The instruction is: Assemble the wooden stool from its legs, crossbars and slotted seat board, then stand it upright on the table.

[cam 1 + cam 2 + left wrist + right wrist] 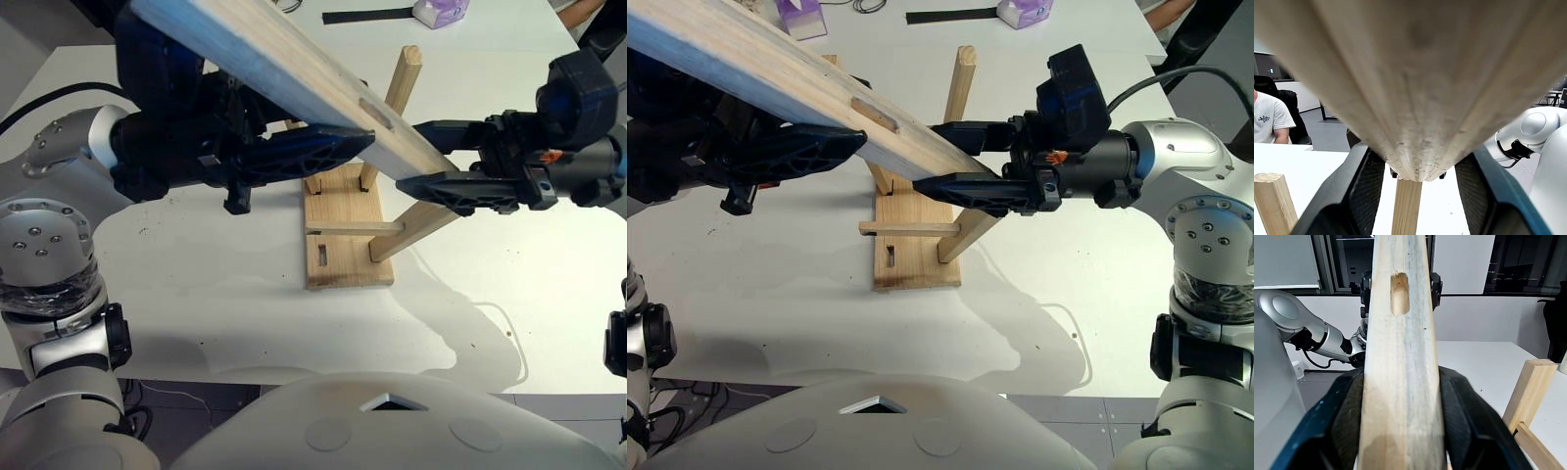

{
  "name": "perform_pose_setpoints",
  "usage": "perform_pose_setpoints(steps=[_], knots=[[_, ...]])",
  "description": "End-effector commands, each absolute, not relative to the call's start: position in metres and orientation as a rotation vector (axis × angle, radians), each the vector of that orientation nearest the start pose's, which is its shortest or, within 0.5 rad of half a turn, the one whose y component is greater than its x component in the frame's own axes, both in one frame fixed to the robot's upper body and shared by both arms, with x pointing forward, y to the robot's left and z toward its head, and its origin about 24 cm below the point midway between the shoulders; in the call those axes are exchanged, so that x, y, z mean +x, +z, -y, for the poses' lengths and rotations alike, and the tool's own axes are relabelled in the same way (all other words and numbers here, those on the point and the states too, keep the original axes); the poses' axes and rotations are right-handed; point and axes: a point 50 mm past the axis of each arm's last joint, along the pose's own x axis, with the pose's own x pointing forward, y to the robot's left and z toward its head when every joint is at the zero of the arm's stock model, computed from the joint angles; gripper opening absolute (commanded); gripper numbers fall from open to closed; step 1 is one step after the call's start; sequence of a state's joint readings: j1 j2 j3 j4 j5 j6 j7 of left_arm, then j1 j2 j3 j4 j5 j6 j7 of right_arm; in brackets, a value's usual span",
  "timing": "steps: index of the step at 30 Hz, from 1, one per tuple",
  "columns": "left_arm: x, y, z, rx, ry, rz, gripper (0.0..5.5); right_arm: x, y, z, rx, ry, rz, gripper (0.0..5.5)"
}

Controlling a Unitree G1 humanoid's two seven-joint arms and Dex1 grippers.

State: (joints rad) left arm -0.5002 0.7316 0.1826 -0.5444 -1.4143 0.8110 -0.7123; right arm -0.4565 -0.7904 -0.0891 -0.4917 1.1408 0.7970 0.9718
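Closest to us in the left eye view, a slotted leg (294, 59) slants from upper left to centre, clamped by our left end effector (358, 132) and right end effector (411, 154), above the seat board (343, 259) on the counter (196, 284); left wrist view, pads (1369, 188) hug that leg (1415, 88); right wrist view, fingers (1347, 426) squeeze it

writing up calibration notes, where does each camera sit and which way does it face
left eye view: on the head, looking forward and down at the table; both arms show, left claw and right claw shut on the long wooden leg.
right eye view: the head's other eye, same scene, seat board below the leg.
left wrist view: on the left wrist, looking along the leg between its pads.
right wrist view: on the right wrist, looking along the leg toward the left arm.
Shared: all four show the leg.
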Motion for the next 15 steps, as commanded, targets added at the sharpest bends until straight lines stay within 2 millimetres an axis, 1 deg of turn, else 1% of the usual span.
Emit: perform_pose_setpoints(steps=[1, 4, 7, 8, 11, 15], knots=[[0.215, 0.258, -0.146, -0.18, -1.479, 0.132, 2.06, 0.212, 0.246, 0.159, -0.013, 1.532, -0.007, 2.85], [0.217, 0.259, -0.148, -0.177, -1.462, 0.134, 2.06, 0.207, 0.25, 0.162, -0.023, 1.523, -0.033, 3.26], [0.22, 0.257, -0.155, -0.148, -1.427, 0.122, 2.06, 0.206, 0.254, 0.168, -0.015, 1.503, -0.038, 3.33], [0.221, 0.258, -0.16, -0.14, -1.408, 0.126, 2.06, 0.208, 0.257, 0.171, 0.001, 1.486, -0.027, 3.33], [0.223, 0.272, -0.177, -0.142, -1.359, 0.17, 2.06, 0.213, 0.266, 0.186, 0.066, 1.428, -0.004, 3.33], [0.227, 0.297, -0.192, -0.185, -1.313, 0.264, 2.06, 0.218, 0.266, 0.201, 0.138, 1.361, -0.002, 3.33]])
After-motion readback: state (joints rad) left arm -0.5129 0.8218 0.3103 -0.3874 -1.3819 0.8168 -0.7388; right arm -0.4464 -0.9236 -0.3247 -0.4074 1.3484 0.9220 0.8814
